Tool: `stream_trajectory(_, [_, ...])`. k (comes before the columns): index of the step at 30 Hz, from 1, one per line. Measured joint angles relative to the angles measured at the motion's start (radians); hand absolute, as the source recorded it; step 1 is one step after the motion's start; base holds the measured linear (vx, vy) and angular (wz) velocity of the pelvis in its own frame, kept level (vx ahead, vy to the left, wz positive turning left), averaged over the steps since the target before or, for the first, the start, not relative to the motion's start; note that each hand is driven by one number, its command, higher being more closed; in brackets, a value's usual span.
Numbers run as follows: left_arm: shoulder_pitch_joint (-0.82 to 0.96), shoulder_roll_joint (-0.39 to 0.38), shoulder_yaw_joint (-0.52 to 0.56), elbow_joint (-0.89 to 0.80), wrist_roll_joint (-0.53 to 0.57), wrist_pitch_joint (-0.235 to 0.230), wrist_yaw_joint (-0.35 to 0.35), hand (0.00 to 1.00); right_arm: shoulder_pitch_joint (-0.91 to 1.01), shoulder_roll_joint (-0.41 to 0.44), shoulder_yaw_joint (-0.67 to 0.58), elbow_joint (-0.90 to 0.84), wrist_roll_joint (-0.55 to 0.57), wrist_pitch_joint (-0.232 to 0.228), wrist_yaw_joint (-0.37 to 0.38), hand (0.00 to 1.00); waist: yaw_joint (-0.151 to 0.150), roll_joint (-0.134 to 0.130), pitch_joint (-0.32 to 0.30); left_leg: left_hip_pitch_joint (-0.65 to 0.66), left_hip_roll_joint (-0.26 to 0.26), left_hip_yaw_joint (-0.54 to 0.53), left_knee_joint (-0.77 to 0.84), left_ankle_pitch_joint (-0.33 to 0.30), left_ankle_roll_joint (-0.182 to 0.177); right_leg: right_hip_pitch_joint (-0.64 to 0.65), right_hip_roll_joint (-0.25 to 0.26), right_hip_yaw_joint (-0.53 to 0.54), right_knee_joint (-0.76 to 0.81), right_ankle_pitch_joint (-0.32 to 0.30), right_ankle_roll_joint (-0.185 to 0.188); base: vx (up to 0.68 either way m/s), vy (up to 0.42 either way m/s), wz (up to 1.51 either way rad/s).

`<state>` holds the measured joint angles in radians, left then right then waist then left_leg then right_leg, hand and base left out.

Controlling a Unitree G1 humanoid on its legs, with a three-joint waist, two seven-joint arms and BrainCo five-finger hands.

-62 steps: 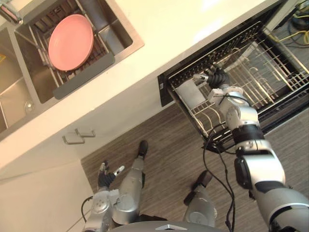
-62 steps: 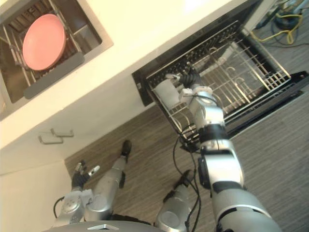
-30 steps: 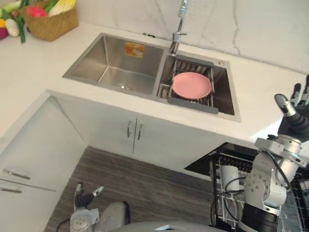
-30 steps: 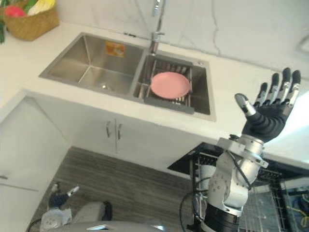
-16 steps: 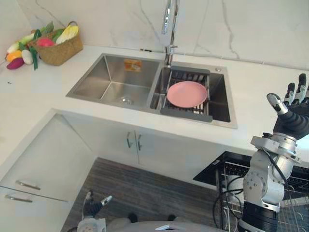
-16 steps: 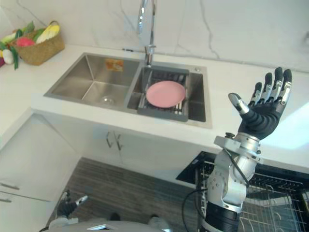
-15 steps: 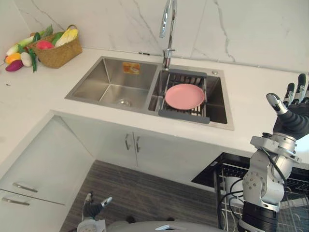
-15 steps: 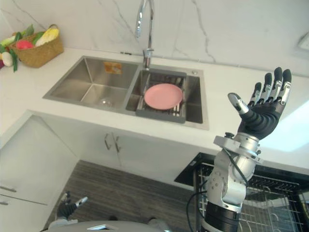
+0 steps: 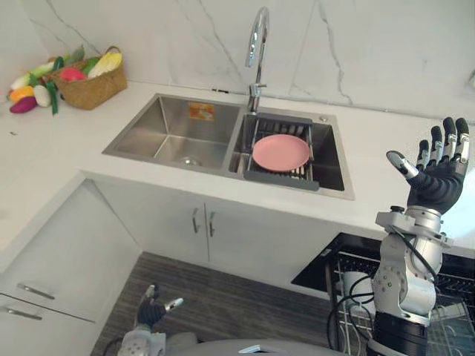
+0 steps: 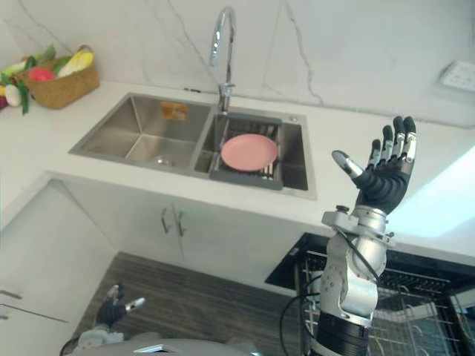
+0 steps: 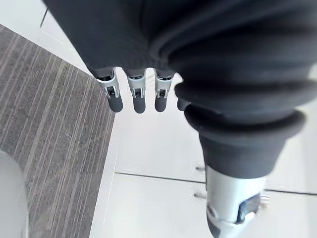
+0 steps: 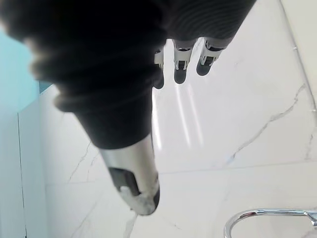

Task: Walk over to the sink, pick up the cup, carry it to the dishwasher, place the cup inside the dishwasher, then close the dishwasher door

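Note:
The white cup [image 9: 350,285] stands in the pulled-out wire rack [image 10: 415,304] of the open dishwasher, below the counter's right end, partly behind my right forearm. My right hand [image 9: 436,180] is raised above the counter beside the sink [image 9: 174,137], open, its fingers [image 12: 180,70] spread and holding nothing. Low down near the floor hangs my left hand [image 9: 152,311], with relaxed fingers [image 11: 133,96] and empty.
A pink plate [image 9: 280,151] lies on a grey drying rack in the sink's right basin, under the tap [image 9: 256,41]. A basket of vegetables [image 9: 85,74] sits at the counter's far left. White cabinet doors [image 9: 202,221] stand below the sink.
The camera has swung up towards the sink. My right hand has left the cup in the rack and risen open above the counter. The cup stays in the rack.

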<state>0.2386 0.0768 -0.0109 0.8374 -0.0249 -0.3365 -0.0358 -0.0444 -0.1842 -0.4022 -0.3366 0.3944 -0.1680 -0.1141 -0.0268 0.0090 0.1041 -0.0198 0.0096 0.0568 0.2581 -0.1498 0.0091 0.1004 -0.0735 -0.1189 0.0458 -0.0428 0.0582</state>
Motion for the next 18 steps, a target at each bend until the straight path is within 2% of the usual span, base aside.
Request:
stream_trajectory(3, [0.009, -0.006, 0.003, 0.000, -0.033, -0.001, -0.032, 0.00, -0.009, -0.002, 0.022, 0.031, 0.000, 0.019, 0.000, 0.00, 0.005, 0.004, 0.002, 0.011, 0.006, 0.026, -0.002, -0.013, -0.022, 0.001, 0.014, 0.059, -0.043, 0.020, -0.002, -0.08, 0.015, -0.35])
stream_trajectory(6, [0.009, -0.008, -0.001, 0.003, -0.032, -0.014, -0.039, 0.00, -0.026, -0.027, 0.047, 0.039, 0.000, 0.023, 0.001, 0.00, 0.002, 0.013, 0.008, 0.032, 0.004, 0.074, -0.006, -0.022, -0.021, 0.000, 0.012, 0.118, -0.059, 0.044, 0.007, -0.03, 0.062, -0.48])
stream_trajectory(9, [0.008, 0.001, -0.015, 0.010, -0.031, -0.018, -0.064, 0.00, -0.026, -0.027, 0.044, 0.038, 0.012, 0.022, 0.002, 0.00, -0.014, 0.010, 0.006, 0.043, -0.008, 0.102, -0.020, -0.027, -0.016, -0.013, 0.001, 0.145, -0.057, 0.046, 0.018, 0.01, 0.081, -0.33])
stream_trajectory(11, [0.000, 0.005, -0.035, 0.010, -0.030, -0.018, -0.082, 0.00, -0.026, -0.026, 0.045, 0.038, 0.012, 0.022, 0.002, 0.00, -0.013, 0.005, 0.002, 0.040, -0.019, 0.108, -0.023, -0.028, -0.015, -0.032, -0.008, 0.157, -0.049, 0.046, 0.021, 0.03, 0.074, -0.24])
stream_trajectory(13, [-0.011, 0.001, -0.049, 0.009, -0.027, -0.018, -0.082, 0.00, -0.026, -0.021, 0.048, 0.037, 0.011, 0.021, 0.002, 0.00, -0.010, 0.002, 0.001, 0.047, -0.034, 0.107, -0.036, -0.029, -0.011, -0.059, -0.019, 0.166, -0.005, 0.027, 0.029, 0.05, 0.071, -0.19])
stream_trajectory(14, [-0.022, 0.003, -0.071, 0.008, -0.019, -0.018, -0.082, 0.00, -0.025, -0.015, 0.054, 0.038, 0.009, 0.021, 0.000, 0.00, -0.011, 0.001, 0.005, 0.058, -0.040, 0.110, -0.044, -0.026, 0.000, -0.092, -0.019, 0.158, 0.081, 0.004, 0.037, 0.05, 0.050, -0.23])
stream_trajectory(15, [-0.027, 0.006, -0.076, 0.007, -0.015, -0.017, -0.080, 0.00, -0.026, -0.014, 0.079, 0.038, 0.008, 0.021, 0.000, 0.00, -0.005, -0.002, 0.007, 0.065, -0.039, 0.110, -0.044, -0.025, 0.006, -0.153, -0.012, 0.147, 0.195, -0.021, 0.009, 0.04, 0.040, -0.30])
stream_trajectory(17, [-0.030, 0.015, -0.080, 0.004, -0.015, -0.016, -0.080, 0.00, -0.027, -0.002, 0.118, 0.038, -0.003, 0.022, 0.002, 0.00, 0.002, -0.013, 0.013, 0.098, -0.049, 0.077, -0.055, -0.025, 0.008, -0.201, -0.015, 0.114, 0.304, -0.028, -0.002, 0.04, 0.024, -0.60])
stream_trajectory(18, [-0.030, 0.018, -0.081, 0.001, -0.019, -0.013, -0.080, 0.00, -0.027, 0.010, 0.130, 0.037, -0.007, 0.022, 0.004, 0.00, 0.003, -0.019, 0.014, 0.114, -0.055, 0.057, -0.062, -0.026, 0.009, -0.203, -0.021, 0.097, 0.312, -0.029, -0.003, 0.04, 0.029, -0.93])
